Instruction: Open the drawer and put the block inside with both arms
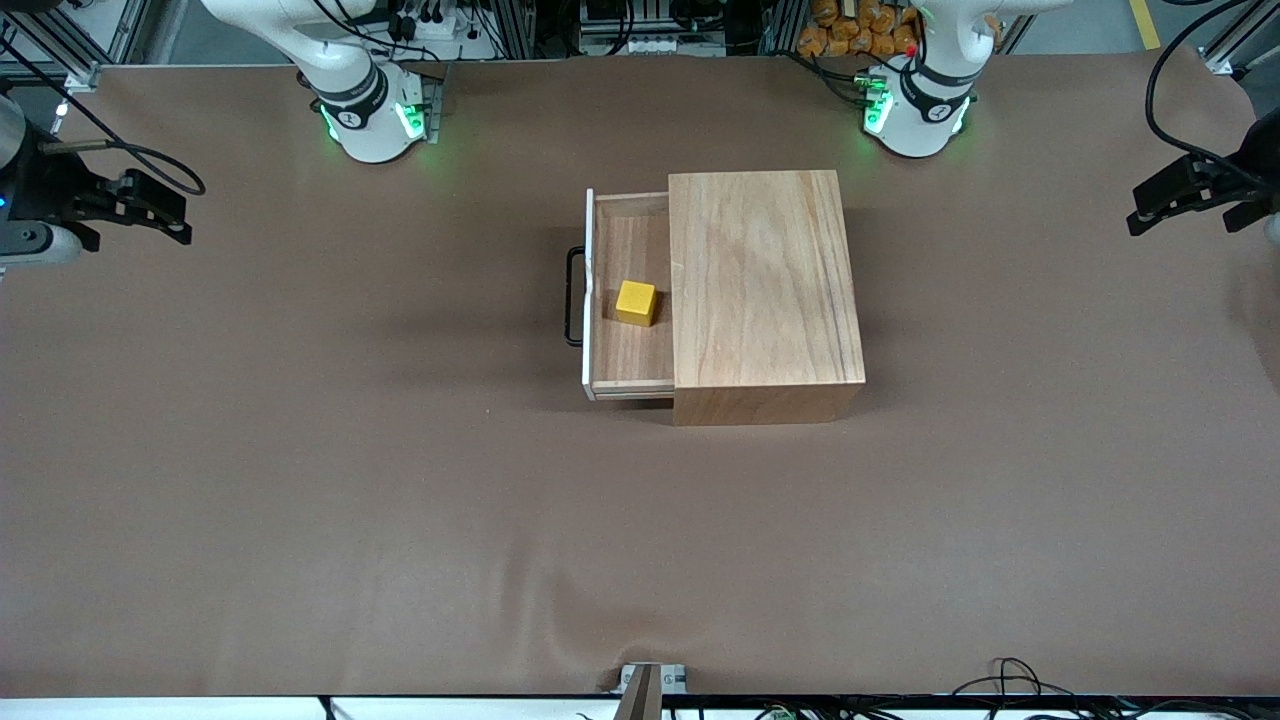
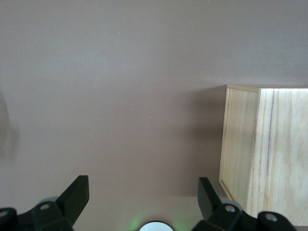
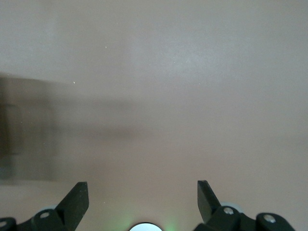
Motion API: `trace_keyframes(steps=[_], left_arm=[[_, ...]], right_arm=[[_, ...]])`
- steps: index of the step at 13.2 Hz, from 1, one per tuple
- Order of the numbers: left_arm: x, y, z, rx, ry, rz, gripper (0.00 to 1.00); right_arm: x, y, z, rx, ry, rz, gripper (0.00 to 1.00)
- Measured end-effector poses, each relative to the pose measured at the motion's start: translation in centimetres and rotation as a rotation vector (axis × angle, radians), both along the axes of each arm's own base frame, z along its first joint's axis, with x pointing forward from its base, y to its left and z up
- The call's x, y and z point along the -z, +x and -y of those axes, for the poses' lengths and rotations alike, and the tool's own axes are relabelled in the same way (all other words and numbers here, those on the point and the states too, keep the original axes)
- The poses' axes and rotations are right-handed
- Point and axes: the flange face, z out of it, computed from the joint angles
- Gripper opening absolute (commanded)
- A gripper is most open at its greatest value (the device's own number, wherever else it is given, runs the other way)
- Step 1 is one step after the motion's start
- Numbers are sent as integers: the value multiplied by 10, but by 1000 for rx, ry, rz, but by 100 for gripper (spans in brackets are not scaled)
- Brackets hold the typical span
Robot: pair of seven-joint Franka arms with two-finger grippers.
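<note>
While both arms wait at the table's ends, nothing touches the cabinet. Right hand (image 1: 150, 212) hangs over bare table (image 1: 300, 450) at the right arm's end, fingers (image 3: 77, 199) spread wide, holding nothing; the drawer sits well apart from it, toward mid-table. Drawer (image 1: 628, 300) stands pulled out of the wooden box cabinet (image 1: 762, 285), its white front panel (image 1: 589, 295) and black wire handle (image 1: 574, 296) facing the right hand. Block (image 1: 635, 302), yellow, rests inside the drawer on its wooden floor, just beside the cabinet's edge, clear of both hands. Left hand (image 1: 1175, 195) hangs over the table at the left arm's end, fingers (image 2: 74, 197) likewise apart and empty, the cabinet's closed back turned toward it.
</note>
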Motion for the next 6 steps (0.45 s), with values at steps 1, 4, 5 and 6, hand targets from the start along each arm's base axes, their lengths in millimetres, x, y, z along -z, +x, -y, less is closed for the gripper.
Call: trace_keyframes(steps=[1, 4, 5, 6], left_arm=[[0, 0, 0, 4, 0, -1, 100], [2, 0, -2, 9, -1, -3, 100], [2, 0, -2, 9, -1, -4, 100], [3, 1, -3, 8, -1, -5, 100]], right_arm=[[0, 0, 6, 12, 7, -1, 100], [1, 0, 21, 43, 21, -7, 100], [1, 0, 21, 44, 24, -8, 100], [2, -1, 20, 43, 25, -9, 100]])
